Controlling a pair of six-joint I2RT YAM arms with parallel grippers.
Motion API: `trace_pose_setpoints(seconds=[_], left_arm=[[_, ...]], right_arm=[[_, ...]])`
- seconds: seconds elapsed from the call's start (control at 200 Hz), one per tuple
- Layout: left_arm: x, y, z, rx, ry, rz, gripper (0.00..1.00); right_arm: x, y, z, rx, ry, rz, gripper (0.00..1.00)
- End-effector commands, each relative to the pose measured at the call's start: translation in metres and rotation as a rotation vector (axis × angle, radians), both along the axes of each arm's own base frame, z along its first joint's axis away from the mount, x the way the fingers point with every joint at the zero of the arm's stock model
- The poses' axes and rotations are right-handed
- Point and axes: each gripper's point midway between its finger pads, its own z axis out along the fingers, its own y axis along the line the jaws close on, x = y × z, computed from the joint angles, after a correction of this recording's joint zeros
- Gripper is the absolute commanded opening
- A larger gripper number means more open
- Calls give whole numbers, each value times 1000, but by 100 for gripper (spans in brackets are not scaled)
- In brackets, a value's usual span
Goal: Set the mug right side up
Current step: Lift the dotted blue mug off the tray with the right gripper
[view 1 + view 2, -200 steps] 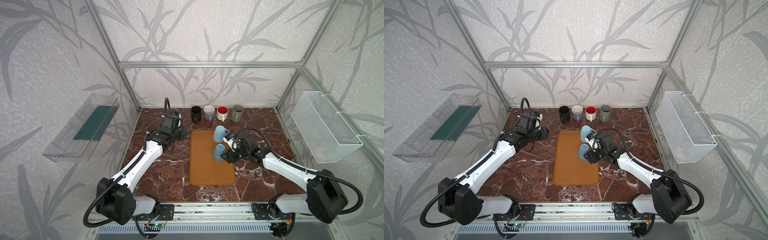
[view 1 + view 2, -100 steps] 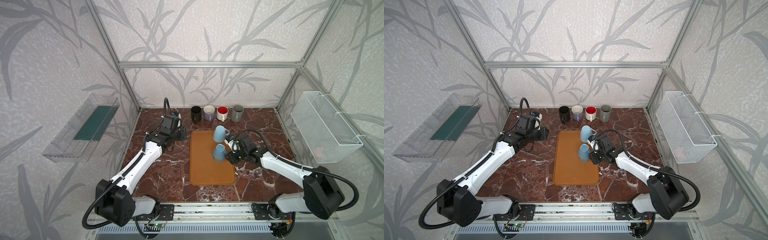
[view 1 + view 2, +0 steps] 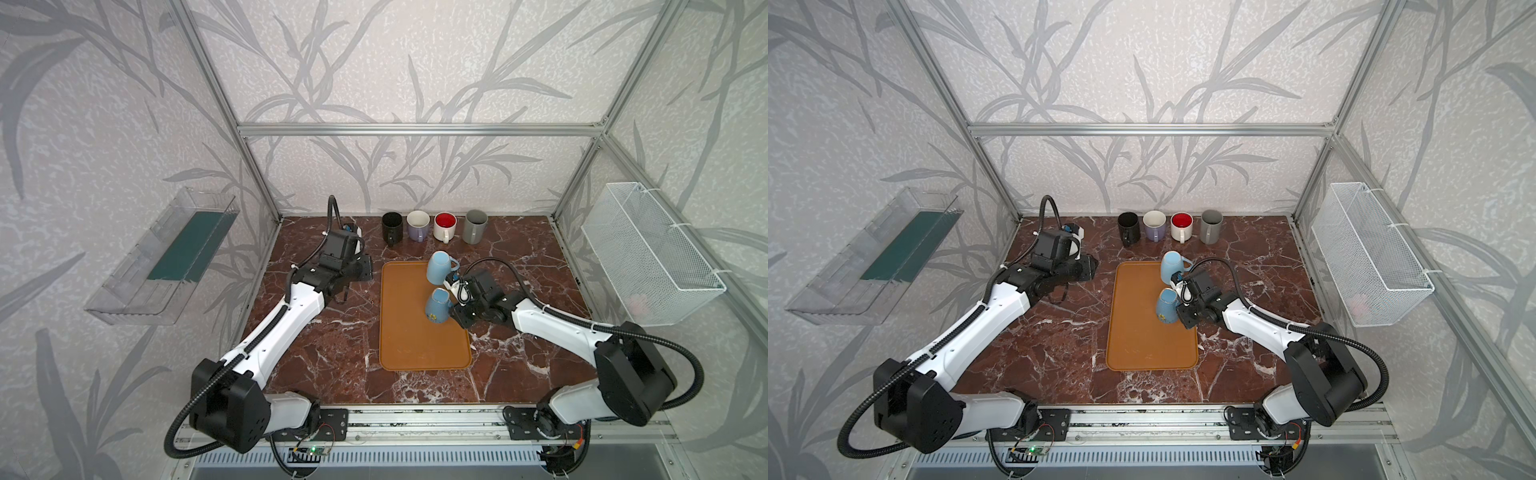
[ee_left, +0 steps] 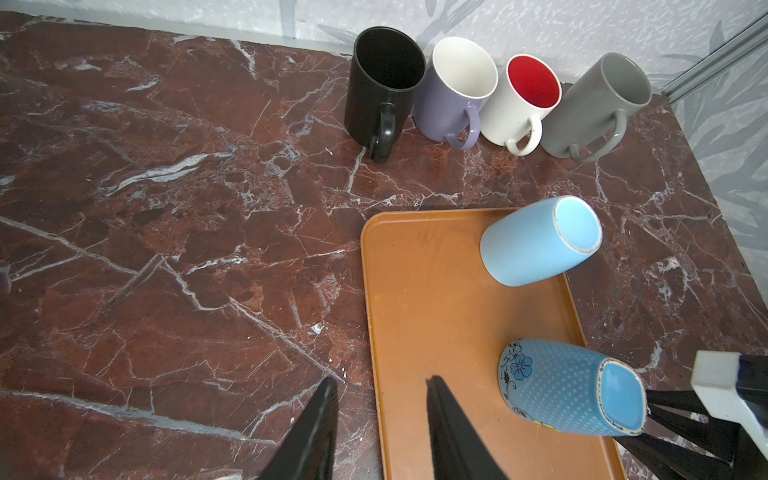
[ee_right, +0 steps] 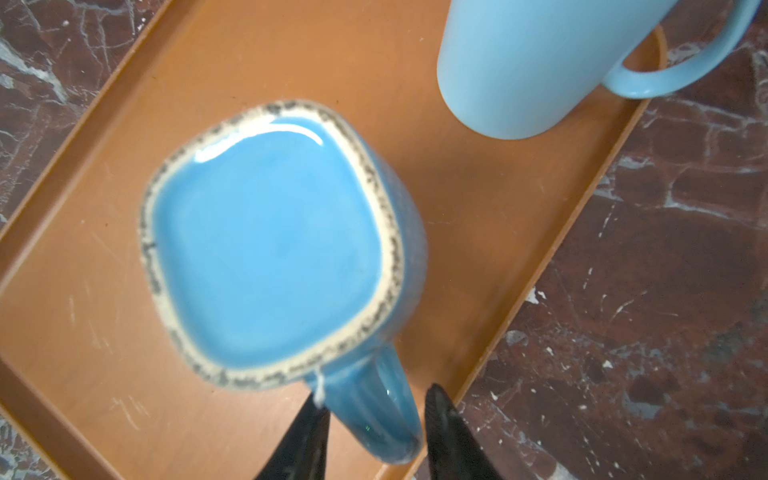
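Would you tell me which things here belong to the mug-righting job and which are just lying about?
Job: dotted mug, upside down; right gripper around its handle; plain blue mug, also upside down; tray under both.

Lying about: black mug, purple mug, red-lined mug, grey mug, all upright; left gripper, empty; wire basket; clear bin.

A robot lab cell: an aluminium frame (image 3: 419,129) holds leaf-patterned panels (image 3: 415,62) around a marble tabletop (image 3: 332,353). My left arm (image 3: 286,324) and right arm (image 3: 552,328) are mounted on a rail (image 3: 415,419) at its front; a wire basket (image 3: 648,257) hangs on one wall.
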Motion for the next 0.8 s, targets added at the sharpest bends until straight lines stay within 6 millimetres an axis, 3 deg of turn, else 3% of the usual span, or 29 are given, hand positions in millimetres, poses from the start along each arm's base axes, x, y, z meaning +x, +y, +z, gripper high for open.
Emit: trace_pose_setpoints(seconds=[0.0, 0.795], left_arm=[[-5, 4, 0, 16, 5, 12, 39], [-7, 6, -2, 22, 11, 15, 39]], right_arm=[[5, 0, 4, -35, -12, 5, 38], [13, 6, 0, -116, -5, 33, 19]])
